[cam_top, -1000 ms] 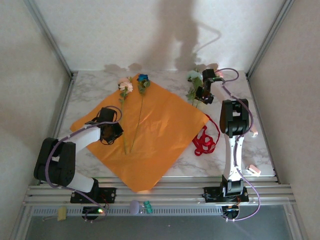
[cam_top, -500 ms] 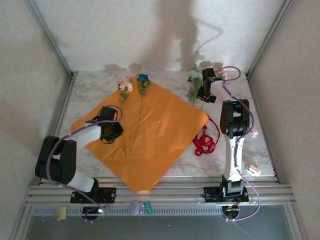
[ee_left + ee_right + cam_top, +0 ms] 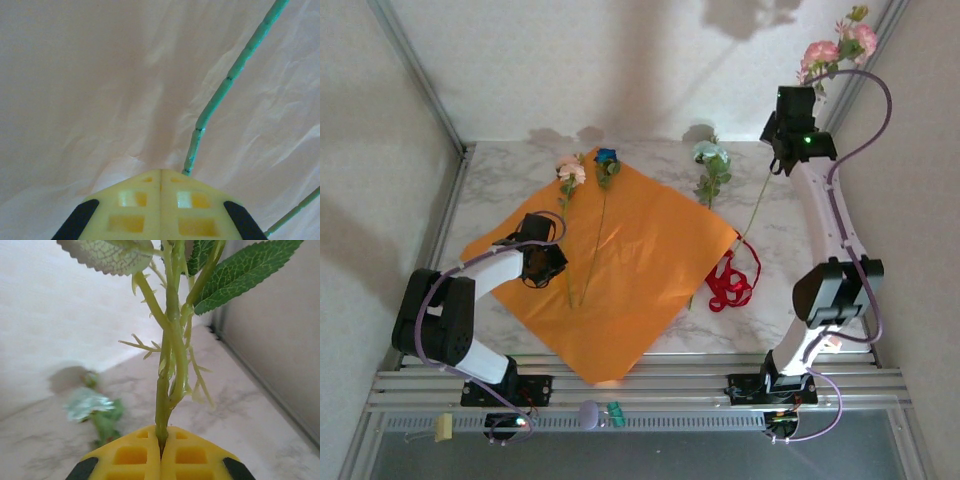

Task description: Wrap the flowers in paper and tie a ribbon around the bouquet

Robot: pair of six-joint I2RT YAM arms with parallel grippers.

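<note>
Left arm (image 3: 485, 272) and right arm (image 3: 825, 205): white links, black joints.
Each carries bulky black joint housings and a looping lilac cable (image 3: 880, 110); a small green light (image 3: 807, 140) glows on the right wrist block. The left gripper (image 3: 161, 172) and right gripper (image 3: 161, 435) have yellow fingers with square recesses and black corners.

Bright, soft light; blurred shadows fall on the wall (image 3: 620, 70) beyond the paper (image 3: 650, 260), which looks washed-out pale close up.
</note>
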